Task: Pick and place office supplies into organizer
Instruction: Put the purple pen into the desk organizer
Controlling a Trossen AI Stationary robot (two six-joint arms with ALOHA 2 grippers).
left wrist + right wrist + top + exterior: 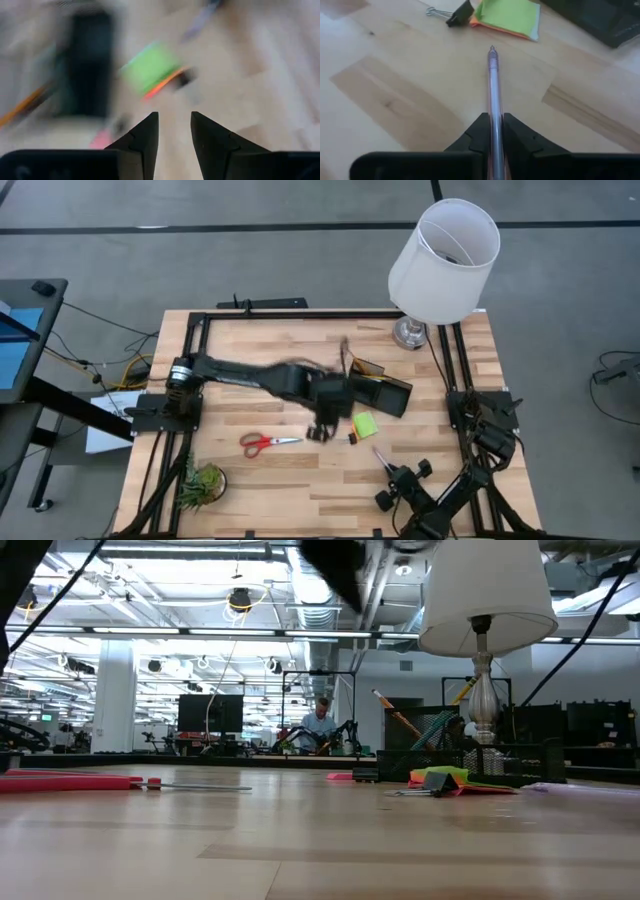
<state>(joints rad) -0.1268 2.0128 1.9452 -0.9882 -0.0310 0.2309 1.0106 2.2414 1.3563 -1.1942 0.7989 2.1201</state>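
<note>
While my right gripper [493, 131] clamps the purple pen [493, 95] at lower right of the high view, my left gripper [174, 131] hangs narrowly parted at centre, beside the sticky-note pad [365, 424] and organizer [385, 393].

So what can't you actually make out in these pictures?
- Left gripper: smeared by motion in the high view.
- Organizer: the left arm covers part of it, so its contents are unclear.
- Sticky-note pad: blurred in the left wrist view.
- Pen: its rear end is hidden between the right gripper fingers.
</note>
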